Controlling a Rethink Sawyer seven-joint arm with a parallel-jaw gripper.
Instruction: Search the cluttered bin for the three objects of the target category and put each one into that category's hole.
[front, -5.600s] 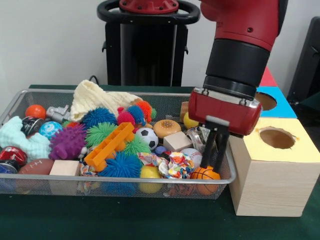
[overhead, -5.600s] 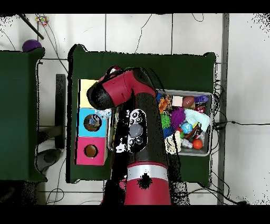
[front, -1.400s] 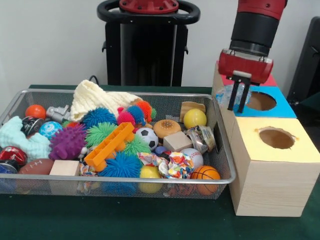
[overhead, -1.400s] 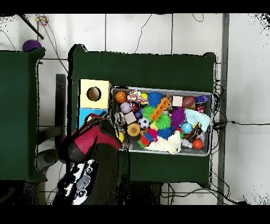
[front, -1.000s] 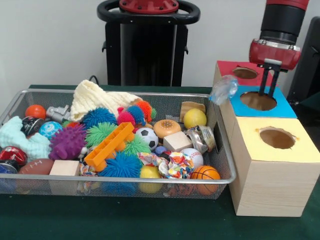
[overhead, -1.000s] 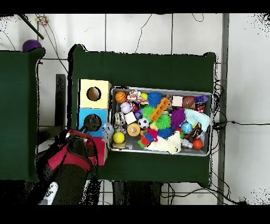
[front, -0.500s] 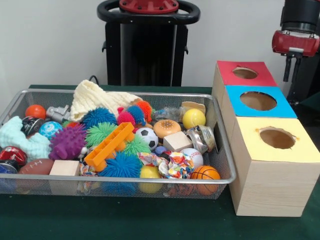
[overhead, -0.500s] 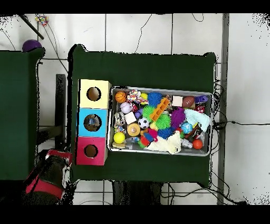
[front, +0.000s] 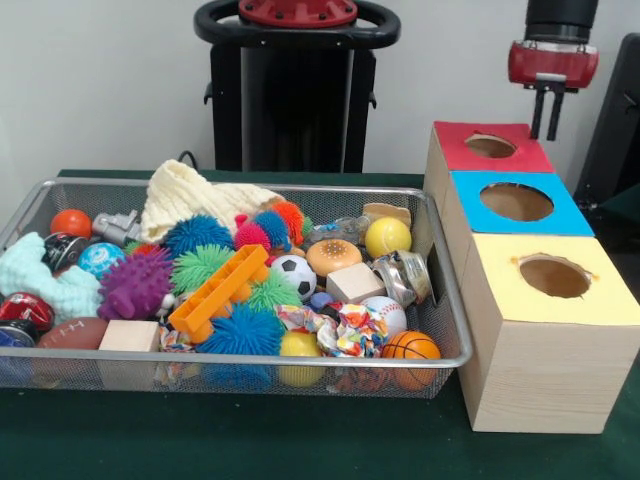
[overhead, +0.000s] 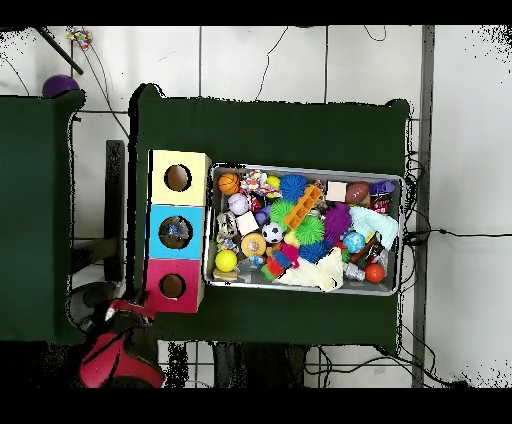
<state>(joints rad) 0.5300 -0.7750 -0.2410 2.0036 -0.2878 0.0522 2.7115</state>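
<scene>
Tabletop (front: 300, 455), green cloth, unchanged from half a second back. Wire bin (front: 440, 330) sits where it was, contents heaped as before: cream knit cloth (front: 185, 195) at the back, orange slotted block (front: 215, 290) mid-heap, small basketball (front: 410, 347) against the front corner nearest the boxes.

Row of three boxes just beside the bin: yellow-topped box (front: 590, 295) nearest my camera, blue-topped box (front: 560, 215) in the middle, red-topped box (front: 455, 150) farthest. Overhead view shows something pale and bluish down inside the blue hole (overhead: 175, 232) (same spot as half a second ago; I can't make out what it is).

Arm has shifted since the last frame: claw (front: 545, 112) now hangs just off the outer back corner of the red-topped box, where before it stood off past the boxes' outer side. Its two fingers point straight down, close together, nothing between them; claw reads as clenched and empty, clear of the box top.

Yellow ball (front: 385, 237) rests in the bin's far corner by the boxes.
</scene>
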